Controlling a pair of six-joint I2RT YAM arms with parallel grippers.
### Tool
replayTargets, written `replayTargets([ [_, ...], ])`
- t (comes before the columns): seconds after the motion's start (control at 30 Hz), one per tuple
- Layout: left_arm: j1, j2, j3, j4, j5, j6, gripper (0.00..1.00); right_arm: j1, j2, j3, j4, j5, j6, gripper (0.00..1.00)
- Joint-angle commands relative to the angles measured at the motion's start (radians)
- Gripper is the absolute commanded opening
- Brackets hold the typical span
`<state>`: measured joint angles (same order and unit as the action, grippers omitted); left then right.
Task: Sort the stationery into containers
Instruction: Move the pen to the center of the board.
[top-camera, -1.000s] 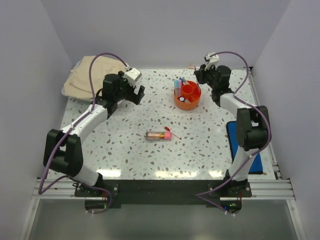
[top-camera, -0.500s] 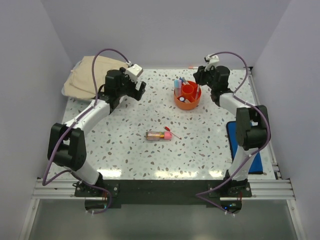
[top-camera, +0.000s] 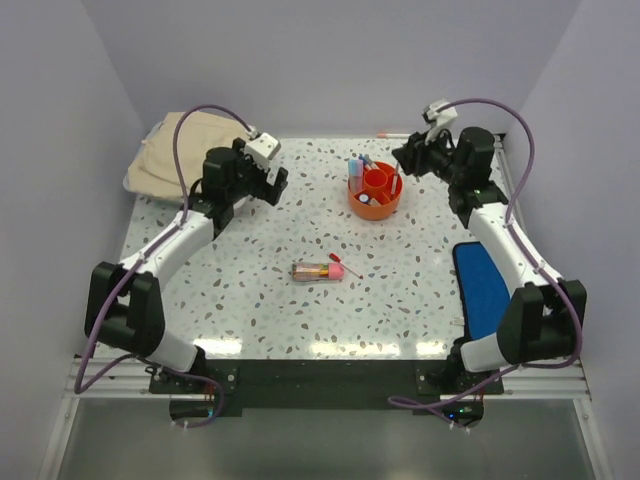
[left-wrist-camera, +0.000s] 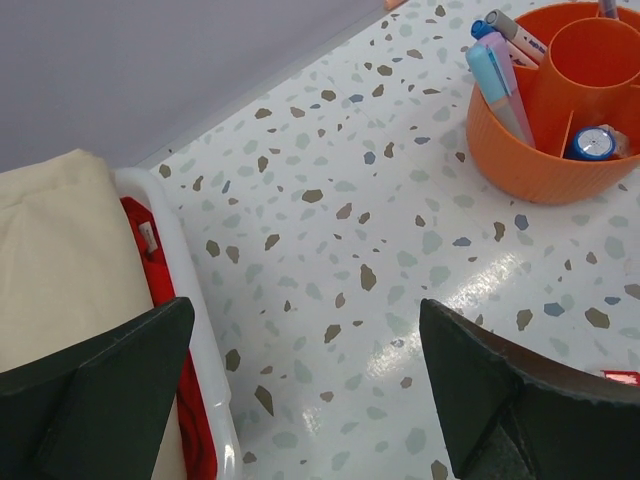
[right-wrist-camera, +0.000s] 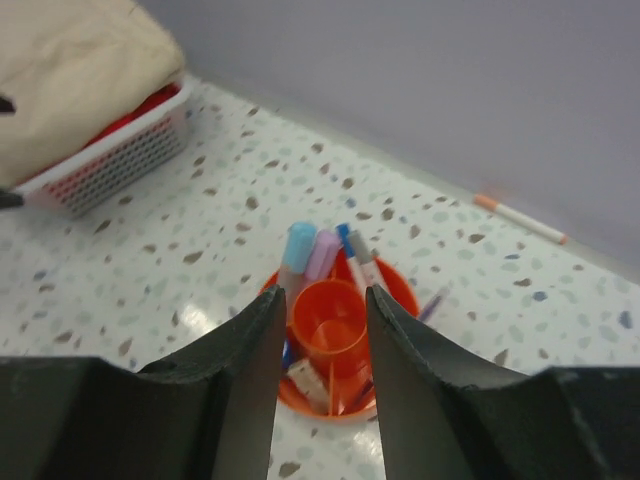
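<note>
The orange tub (top-camera: 375, 193) stands at the back centre and holds a blue marker (right-wrist-camera: 298, 250), a pink marker (right-wrist-camera: 322, 252) and thin pens. It also shows in the left wrist view (left-wrist-camera: 520, 160) and the right wrist view (right-wrist-camera: 400, 290). A clear tube with colourful contents (top-camera: 318, 270) and a red-tipped thin pen (top-camera: 345, 265) lie mid-table. Another thin pen (top-camera: 392, 133) lies by the back wall. My right gripper (top-camera: 405, 158) is open and empty, just right of and above the tub (right-wrist-camera: 322, 300). My left gripper (top-camera: 277, 183) is open and empty, well left of the tub (left-wrist-camera: 310, 390).
A beige cloth bundle (top-camera: 185, 145) fills a white basket (left-wrist-camera: 190, 320) with red lining at the back left. A flat blue mat (top-camera: 488, 290) lies at the right edge beside the right arm. Walls close in the back and both sides.
The right arm has swung its elbow out to the right, uncovering more of the blue mat; its gripper stays by the tub. The left gripper has shifted slightly.
</note>
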<state>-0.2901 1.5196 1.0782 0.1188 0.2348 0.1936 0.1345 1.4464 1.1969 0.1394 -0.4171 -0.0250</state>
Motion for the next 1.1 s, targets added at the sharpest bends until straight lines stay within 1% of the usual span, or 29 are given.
replayTargets([
  [0.0,0.006,-0.124,-0.041,0.032,-0.017,0.024,1.0,0.082,0.148,0.085,-0.611,-0.38,-0.259,0.4],
  [0.03,0.006,-0.136,-0.058,0.022,-0.04,0.033,1.0,0.108,0.191,0.11,-0.706,-0.393,-0.405,0.4],
  [0.1,0.006,-0.173,-0.081,0.013,-0.135,0.056,1.0,0.175,0.27,0.144,-0.889,-0.387,-0.522,0.4],
  [0.17,0.006,-0.208,-0.129,0.013,-0.21,0.085,1.0,0.223,0.281,0.122,-0.89,-0.342,-0.562,0.39],
  [0.23,0.012,-0.229,-0.167,0.015,-0.232,0.102,1.0,0.258,0.27,0.061,-0.802,-0.249,-0.537,0.39],
  [0.3,0.017,-0.259,-0.187,0.004,-0.232,0.099,1.0,0.322,0.259,0.011,-0.708,-0.174,-0.523,0.39],
  [0.33,0.022,-0.266,-0.19,-0.001,-0.232,0.098,1.0,0.345,0.265,0.0,-0.678,-0.094,-0.498,0.39],
  [0.37,0.025,-0.282,-0.196,-0.008,-0.232,0.093,1.0,0.384,0.273,-0.005,-0.654,-0.06,-0.483,0.38],
  [0.43,0.034,-0.294,-0.208,-0.016,-0.227,0.084,1.0,0.401,0.301,0.015,-0.618,-0.019,-0.428,0.36],
  [0.57,0.043,-0.314,-0.23,-0.022,-0.215,0.075,1.0,0.43,0.376,0.069,-0.594,0.015,-0.386,0.33],
  [0.87,0.049,-0.325,-0.251,-0.021,-0.178,0.05,1.0,0.433,0.474,0.187,-0.587,0.066,-0.345,0.32],
  [0.97,0.049,-0.325,-0.253,-0.024,-0.178,0.053,1.0,0.444,0.497,0.205,-0.598,0.055,-0.345,0.34],
  [1.07,0.051,-0.322,-0.256,-0.019,-0.187,0.056,1.0,0.453,0.519,0.222,-0.629,0.047,-0.343,0.38],
])
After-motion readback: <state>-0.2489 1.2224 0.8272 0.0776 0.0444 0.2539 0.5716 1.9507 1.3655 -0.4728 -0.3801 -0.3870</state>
